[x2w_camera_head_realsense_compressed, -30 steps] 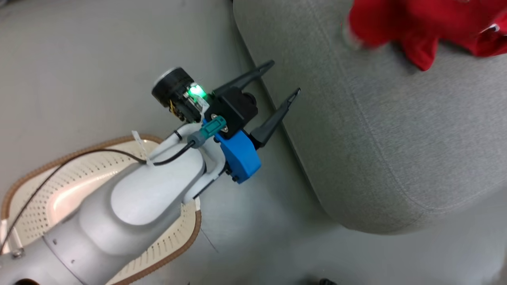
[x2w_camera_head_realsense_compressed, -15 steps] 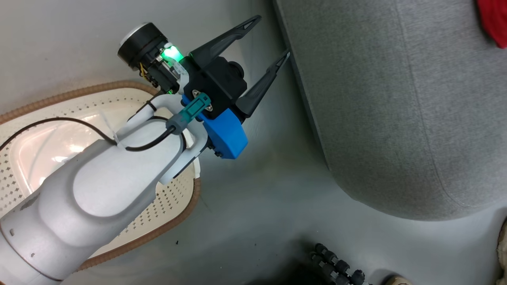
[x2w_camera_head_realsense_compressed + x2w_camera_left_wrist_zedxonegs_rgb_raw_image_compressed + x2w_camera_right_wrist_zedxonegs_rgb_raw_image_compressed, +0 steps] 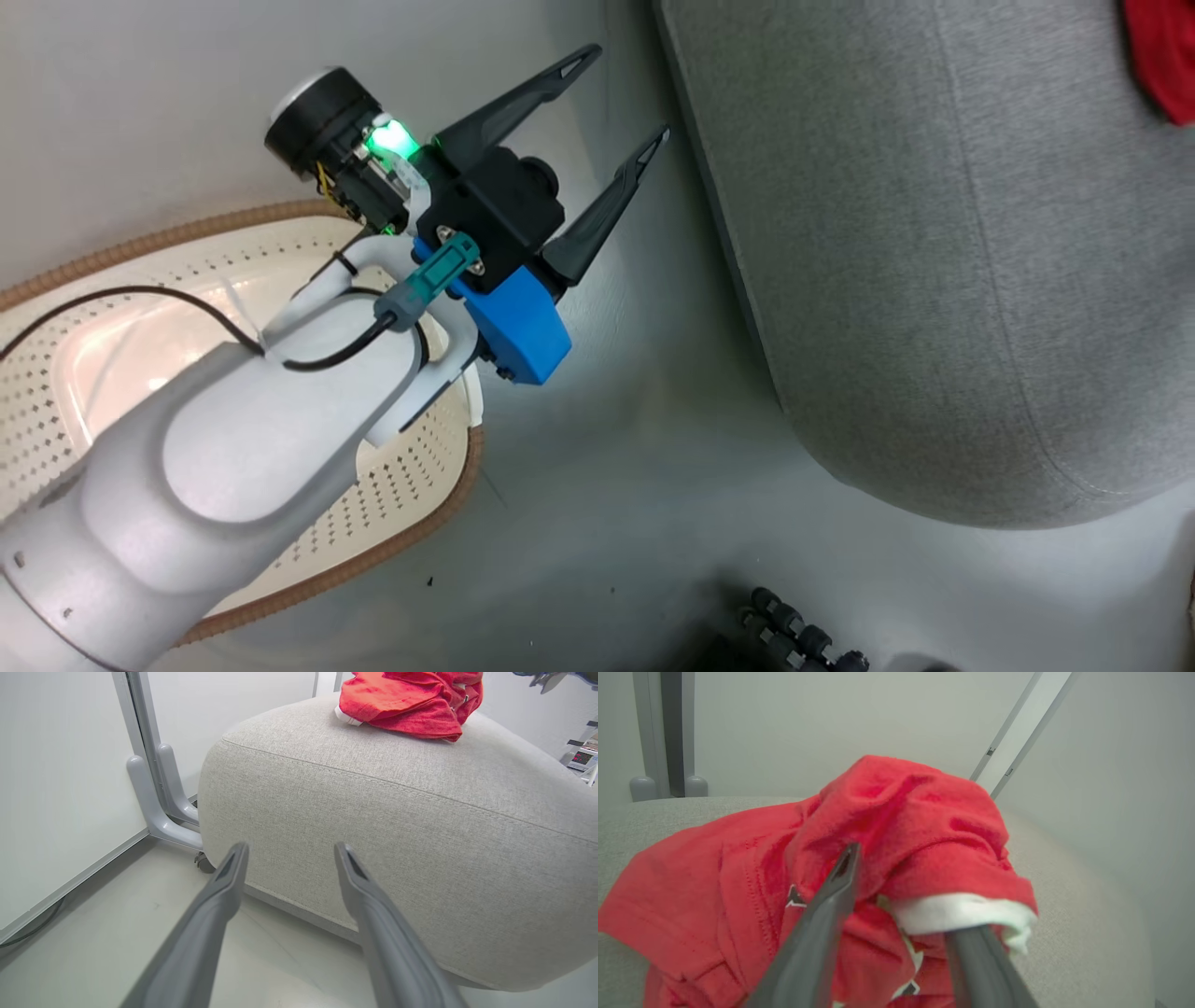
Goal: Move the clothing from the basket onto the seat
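The red clothing (image 3: 402, 700) lies bunched on top of the grey seat (image 3: 397, 826); in the head view only a red corner (image 3: 1162, 56) shows at the top right of the seat (image 3: 934, 280). My left gripper (image 3: 625, 93) hangs open and empty over the floor between the cream basket (image 3: 373, 555) and the seat, its fingers (image 3: 290, 848) pointing at the seat's side. In the right wrist view my right gripper (image 3: 908, 891) is open in the clothing (image 3: 901, 807) on the seat (image 3: 1064, 905); white trim drapes over one fingertip.
My pale left forearm (image 3: 243, 448) covers much of the basket's inside. A black ribbed object (image 3: 803, 639) lies on the floor at the bottom edge. A grey metal frame leg (image 3: 159, 798) and a small caster (image 3: 203, 861) stand by the seat's far corner, against a white wall.
The head camera has swung, so the seat and clothing slid toward the right edge and more of the basket shows. The left gripper stays open, now a little further from the seat.
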Robot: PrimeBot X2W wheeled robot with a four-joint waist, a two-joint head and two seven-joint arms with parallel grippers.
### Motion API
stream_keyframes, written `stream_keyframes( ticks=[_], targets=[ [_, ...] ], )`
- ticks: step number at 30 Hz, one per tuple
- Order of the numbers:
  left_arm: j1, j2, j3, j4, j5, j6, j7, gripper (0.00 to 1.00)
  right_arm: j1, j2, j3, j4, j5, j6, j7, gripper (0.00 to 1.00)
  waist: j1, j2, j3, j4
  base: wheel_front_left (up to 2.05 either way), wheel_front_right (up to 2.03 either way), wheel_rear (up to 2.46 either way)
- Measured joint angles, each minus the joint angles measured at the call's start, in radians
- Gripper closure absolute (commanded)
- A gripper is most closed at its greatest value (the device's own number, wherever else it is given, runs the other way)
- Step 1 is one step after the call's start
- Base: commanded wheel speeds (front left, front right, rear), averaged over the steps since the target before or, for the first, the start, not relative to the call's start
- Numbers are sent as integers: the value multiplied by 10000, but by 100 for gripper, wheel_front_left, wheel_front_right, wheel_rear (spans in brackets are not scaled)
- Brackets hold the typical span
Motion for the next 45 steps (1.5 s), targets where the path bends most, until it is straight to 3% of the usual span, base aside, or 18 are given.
stream_keyframes(
  ticks=[6,13,19,24,34,39,45],
  targets=[
    [456,-140,15,309,-274,71,-453,0,1283,326,-56,-600,-173,0,0,0,0,0,-765,-78,0,0,0],
    [1154,-437,174,888,-755,205,-1235,0,2279,257,4,-1239,-190,0,0,0,-1,0,-2025,-103,0,0,0],
    [1977,-652,773,1377,-1289,447,-1812,0,2697,46,1024,-1946,-159,0,0,0,-2,0,-3301,48,0,0,0],
    [2885,-677,1739,1429,-1517,780,-1918,0,3172,121,2140,-2460,-77,0,0,0,-4,0,-4340,383,0,0,0],
    [5332,-746,4635,591,-646,1074,-1948,0,3666,717,4065,-2811,205,0,0,0,-4,0,-5768,1679,0,0,0],
    [6694,-1060,5948,341,-153,974,-1948,0,3986,1183,4571,-2846,297,0,0,0,-3,0,-6357,2281,0,0,0],
    [8147,-1659,7237,291,531,541,-1950,0,4885,1549,4819,-2811,380,0,0,0,-2,0,-7084,2939,0,0,0]
  ],
)
